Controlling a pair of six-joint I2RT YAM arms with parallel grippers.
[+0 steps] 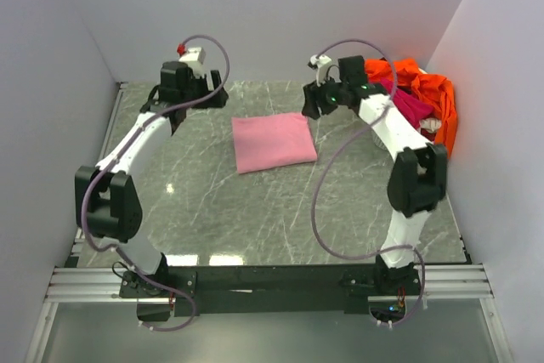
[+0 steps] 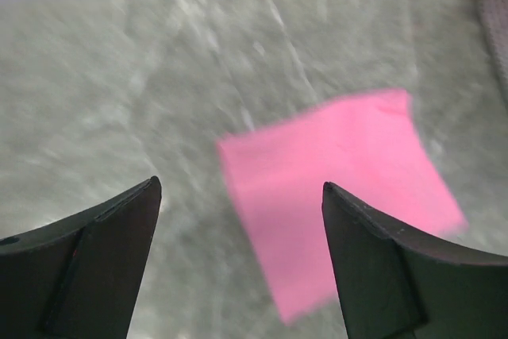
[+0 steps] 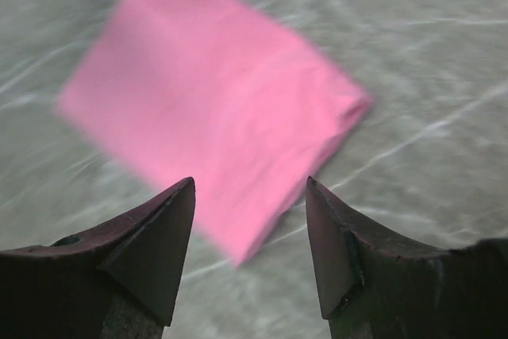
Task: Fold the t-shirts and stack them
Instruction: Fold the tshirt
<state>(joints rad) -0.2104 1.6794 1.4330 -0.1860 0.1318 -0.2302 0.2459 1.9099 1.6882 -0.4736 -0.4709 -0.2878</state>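
— Jaws?
— Both spread apart, gripping nothing: the left gripper and right gripper hover over the marble table.
— The shirts?
— The folded pink t-shirt lies flat mid-table, between the arms. Beyond it, the magenta t-shirt and orange t-shirt are heaped in the far right corner.
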